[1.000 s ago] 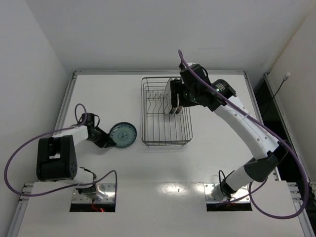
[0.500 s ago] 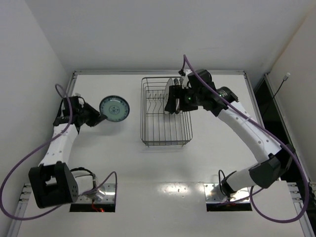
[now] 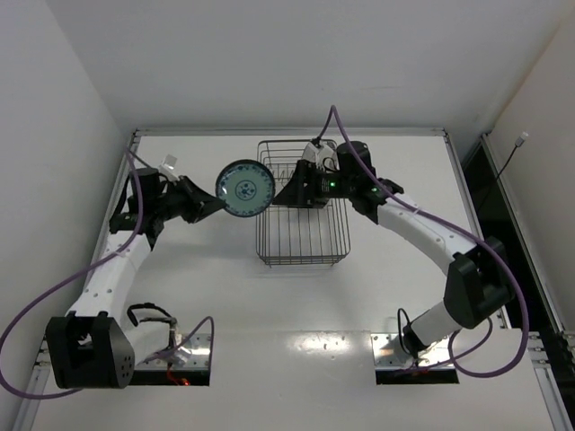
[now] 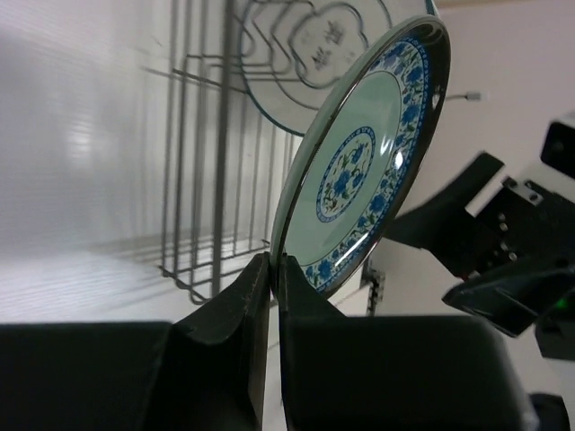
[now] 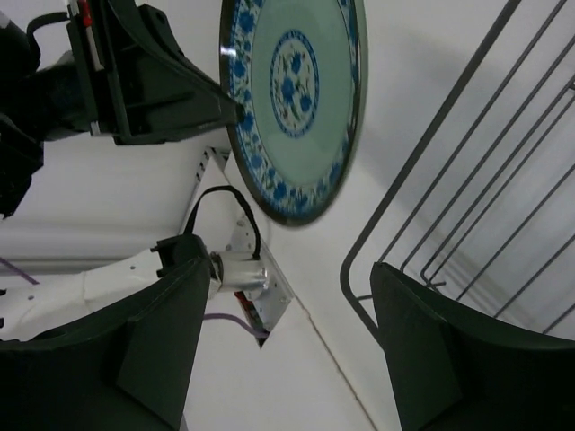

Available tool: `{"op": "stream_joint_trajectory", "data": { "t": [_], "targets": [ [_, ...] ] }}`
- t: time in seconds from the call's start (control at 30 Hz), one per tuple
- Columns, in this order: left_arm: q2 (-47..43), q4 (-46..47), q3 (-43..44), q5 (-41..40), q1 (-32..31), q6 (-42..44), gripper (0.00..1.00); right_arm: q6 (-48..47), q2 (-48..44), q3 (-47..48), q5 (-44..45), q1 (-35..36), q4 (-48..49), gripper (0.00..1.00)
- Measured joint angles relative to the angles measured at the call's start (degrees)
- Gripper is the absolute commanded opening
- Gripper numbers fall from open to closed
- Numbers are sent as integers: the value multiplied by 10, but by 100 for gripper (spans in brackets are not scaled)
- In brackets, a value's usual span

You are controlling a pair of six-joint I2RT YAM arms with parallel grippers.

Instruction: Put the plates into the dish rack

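Observation:
My left gripper (image 3: pixel 218 199) is shut on the rim of the small teal patterned plate (image 3: pixel 246 188) and holds it upright in the air, just left of the dish rack (image 3: pixel 303 242). In the left wrist view the fingers (image 4: pixel 260 287) pinch the plate's lower rim (image 4: pixel 355 171). My right gripper (image 3: pixel 289 190) is open and empty above the rack's left side, facing the teal plate (image 5: pixel 292 99). The rack wires (image 5: pixel 467 180) show beside its right finger. The other plates are hidden behind my right arm; I cannot make them out.
The rack's upright divider prongs (image 3: pixel 283 175) stand at its far end. The table's raised back edge (image 3: pixel 225 132) and the white side walls are close. The arm base plates (image 3: pixel 171 355) sit at the near edge.
My left arm lifted the teal plate off the table and carried it right, up to the rack's left edge. My right gripper swung left over the rack and now faces the plate, open.

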Motion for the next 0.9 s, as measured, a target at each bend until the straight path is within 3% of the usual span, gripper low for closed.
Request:
{"op": "stream_joint_trajectory", "data": {
  "t": [0.2,0.23,0.3,0.33,0.37,0.43,0.47,0.5,0.67,0.9],
  "targets": [
    [7,42,-1,4,-81,-36,0,25,16,-17,-5,0,63,51],
    [8,47,-1,4,-90,-42,0,27,19,-19,-4,0,66,31],
    [11,54,-1,2,-106,-49,1,29,23,-23,1,0,66,0],
    [12,56,-1,1,-110,-50,1,31,23,-24,4,0,64,0],
    [14,55,0,-2,-112,-47,22,40,23,-25,10,0,62,0],
    [25,47,6,-6,-114,-37,44,39,22,-25,33,-1,49,0],
    [31,27,13,-12,-114,-27,61,37,20,-25,50,0,40,0],
    [43,7,29,-21,-114,-12,67,33,16,-24,76,0,21,0],
    [104,-136,139,-153,-114,59,68,12,-14,36,279,18,-135,0],
    [108,-237,157,-246,-90,110,68,-3,5,203,560,65,-295,0]
  ]
}}
